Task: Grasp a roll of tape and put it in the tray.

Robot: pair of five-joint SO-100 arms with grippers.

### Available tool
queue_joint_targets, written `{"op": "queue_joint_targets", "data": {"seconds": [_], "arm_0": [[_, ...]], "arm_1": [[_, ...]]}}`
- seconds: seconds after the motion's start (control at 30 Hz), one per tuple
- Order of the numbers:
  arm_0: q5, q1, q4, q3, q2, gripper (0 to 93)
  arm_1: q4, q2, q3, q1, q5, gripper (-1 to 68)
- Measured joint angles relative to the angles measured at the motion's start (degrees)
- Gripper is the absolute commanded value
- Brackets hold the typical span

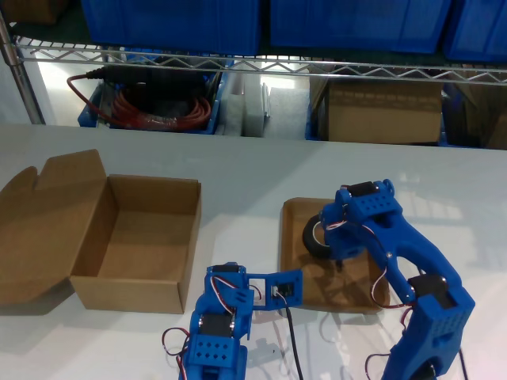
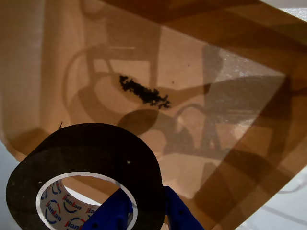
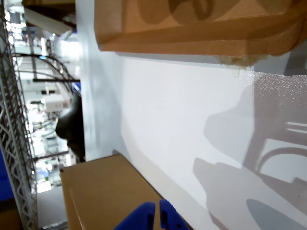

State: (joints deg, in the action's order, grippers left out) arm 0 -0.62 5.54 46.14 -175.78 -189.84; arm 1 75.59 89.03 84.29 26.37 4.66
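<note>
My first gripper (image 1: 331, 237) holds the roll of tape (image 2: 84, 175) clamped through its wall, above the tray (image 2: 206, 124). I should lower it squarely before letting go; its height is hard to judge. My second gripper (image 3: 157, 215) looks closed, empty.

My first gripper (image 2: 144, 213) has its blue fingers (image 2: 112, 215) clamped on the wall of the roll of tape (image 2: 86, 165), one inside the pale printed core, one outside. Beyond the black ring, toward 12 o'clock, spreads the brown floor of the tray (image 2: 230, 143), its small dark mark (image 2: 144, 92) among arm shadows.
</note>
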Motion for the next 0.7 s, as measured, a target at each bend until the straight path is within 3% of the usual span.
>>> {"op": "queue_joint_targets", "data": {"seconds": [0.17,0.27,0.4,0.57,0.7], "arm_0": [[0.0,0.0,0.0,0.0,0.0,0.2],[0.0,0.0,0.0,0.0,0.0,0.2],[0.0,0.0,0.0,0.0,0.0,0.2],[0.0,0.0,0.0,0.0,0.0,0.2],[0.0,0.0,0.0,0.0,0.0,0.2]], "arm_1": [[0.18,-1.32,0.09,0.18,-0.53,1.2],[0.18,-1.41,0.09,0.18,-1.05,16.5],[0.35,-1.32,0.09,0.18,-1.41,23.0],[0.53,-1.67,0.09,0.18,-1.93,22.5],[0.35,-1.67,0.09,-0.44,-1.93,17.9]]}}
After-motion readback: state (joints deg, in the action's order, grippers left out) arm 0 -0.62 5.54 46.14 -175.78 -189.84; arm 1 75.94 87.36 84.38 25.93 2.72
